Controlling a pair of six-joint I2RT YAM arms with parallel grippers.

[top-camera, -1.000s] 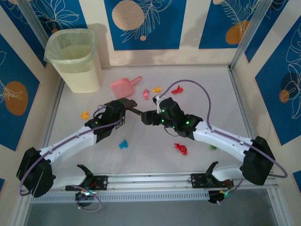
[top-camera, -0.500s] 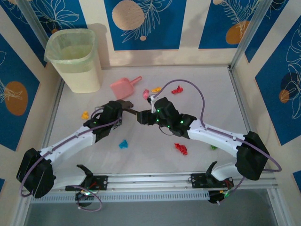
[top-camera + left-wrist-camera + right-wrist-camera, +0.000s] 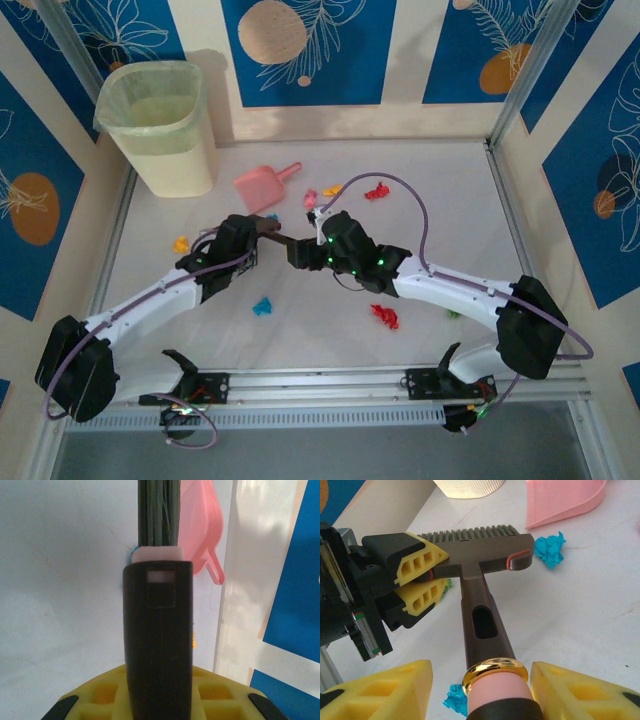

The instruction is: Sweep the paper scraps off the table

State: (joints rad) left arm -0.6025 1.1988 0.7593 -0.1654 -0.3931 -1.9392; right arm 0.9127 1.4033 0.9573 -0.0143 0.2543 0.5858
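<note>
The left jaws are clamped on one end of the brush (image 3: 480,555) head, its bristles pointing toward the pink dustpan (image 3: 262,183) at 11 o'clock. The right jaws stand apart on either side of the brush handle, a gap showing on the left side only. The paper scraps (image 3: 377,190) lie loose on the counter (image 3: 330,345): a cluster at 12 to 1 o'clock, a red scrap (image 3: 384,316) at 5, a cyan scrap (image 3: 262,306) at 7 and an orange scrap (image 3: 181,243) at 9. A bin (image 3: 160,125) stands in the 10 o'clock corner.
</note>
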